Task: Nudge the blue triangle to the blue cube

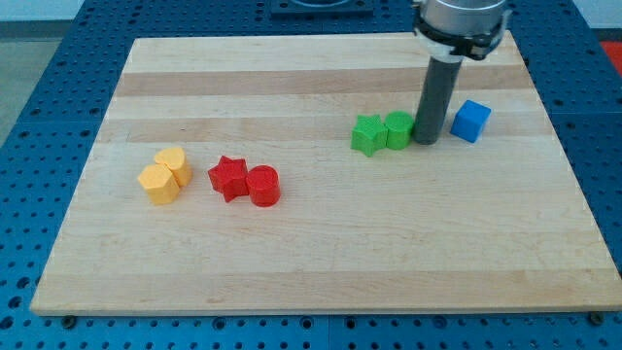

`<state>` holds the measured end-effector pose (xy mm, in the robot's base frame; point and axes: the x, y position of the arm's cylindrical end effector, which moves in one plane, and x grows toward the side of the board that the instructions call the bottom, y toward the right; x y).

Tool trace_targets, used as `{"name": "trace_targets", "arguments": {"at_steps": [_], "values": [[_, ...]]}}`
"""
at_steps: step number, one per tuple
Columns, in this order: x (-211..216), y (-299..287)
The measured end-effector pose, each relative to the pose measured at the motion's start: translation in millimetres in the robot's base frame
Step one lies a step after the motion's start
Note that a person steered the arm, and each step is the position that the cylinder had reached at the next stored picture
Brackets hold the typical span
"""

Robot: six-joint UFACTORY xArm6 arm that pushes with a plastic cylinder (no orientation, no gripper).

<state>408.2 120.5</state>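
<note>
The blue cube (471, 121) sits at the view's upper right on the wooden board (321, 253). No blue triangle shows; it may be hidden behind the rod, I cannot tell. My tip (426, 142) stands between the green cylinder (398, 129) and the blue cube. It touches or nearly touches the cylinder's right side and is a small gap left of the cube.
A green star (368, 134) touches the green cylinder's left side. A red star (229, 178) and a red cylinder (263, 186) sit together left of centre. Two yellow blocks (163, 176) sit together further left.
</note>
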Motion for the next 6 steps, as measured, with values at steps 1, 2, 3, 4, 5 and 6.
{"name": "trace_targets", "arguments": {"at_steps": [1,2,3,4,5,6], "values": [[0.0,-22.6],[-3.4,-37.8],[-20.7,-37.8],[-30.0,-33.3],[-30.0,-16.1],[-29.9,0.9]]}}
